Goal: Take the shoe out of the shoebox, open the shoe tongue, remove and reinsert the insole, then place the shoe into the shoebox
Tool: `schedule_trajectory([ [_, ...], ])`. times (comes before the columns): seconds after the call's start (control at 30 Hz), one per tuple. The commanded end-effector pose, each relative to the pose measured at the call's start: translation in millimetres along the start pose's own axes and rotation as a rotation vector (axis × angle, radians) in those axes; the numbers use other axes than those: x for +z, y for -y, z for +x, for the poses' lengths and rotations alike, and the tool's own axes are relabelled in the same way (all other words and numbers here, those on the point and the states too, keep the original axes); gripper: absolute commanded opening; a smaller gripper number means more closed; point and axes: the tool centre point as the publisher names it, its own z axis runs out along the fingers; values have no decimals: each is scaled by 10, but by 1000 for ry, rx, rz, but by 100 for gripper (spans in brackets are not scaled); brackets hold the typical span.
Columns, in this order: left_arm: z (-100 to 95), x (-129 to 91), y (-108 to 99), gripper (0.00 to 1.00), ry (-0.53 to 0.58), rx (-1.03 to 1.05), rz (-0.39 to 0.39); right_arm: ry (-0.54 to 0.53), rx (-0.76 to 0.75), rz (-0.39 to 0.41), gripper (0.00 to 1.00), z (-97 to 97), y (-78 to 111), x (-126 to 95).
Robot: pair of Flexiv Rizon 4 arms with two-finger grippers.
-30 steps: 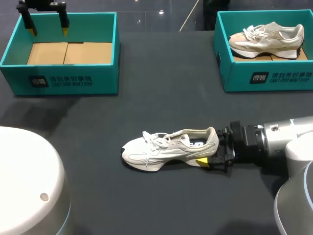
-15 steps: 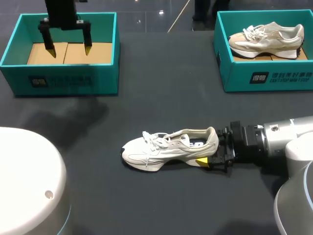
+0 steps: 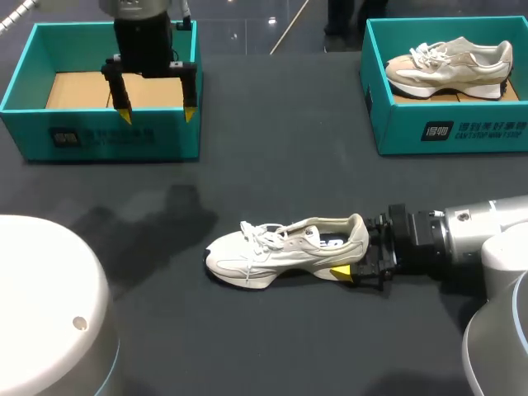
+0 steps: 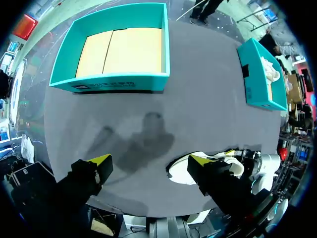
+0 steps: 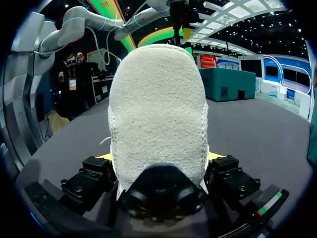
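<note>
Advancing toward the shoe (image 3: 280, 252) lying near the table's (image 3: 289, 148) middle, heel clamped by the right gripper (image 3: 359, 254), tongue and insole work seemingly pending, the left gripper (image 3: 157, 114), fingers apart, overhangs the far-left shoebox's (image 3: 99, 139) front wall.

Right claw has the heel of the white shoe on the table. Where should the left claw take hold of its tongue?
Pinch the free top edge of the tongue, just behind the laces, coming down from above. The shoe stands upright on its sole, opening facing up, and the right claw clamps the heel end, so the top looks the clear side.
</note>
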Motion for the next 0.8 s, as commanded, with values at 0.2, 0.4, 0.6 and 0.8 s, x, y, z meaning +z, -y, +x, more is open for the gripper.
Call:
schedule_trajectory([
  [0.2,-33,2,-43,100,-6,-1,18,0,2,5,0,-26,4,11],
  [0.4,177,49,-417,100,-10,61,26,0,2,5,0,-26,4,11],
  [0.6,660,148,-853,100,1,124,40,0,2,5,0,-26,4,11],
  [0.8,1086,271,-1144,100,14,176,25,0,2,5,0,-26,4,11],
])
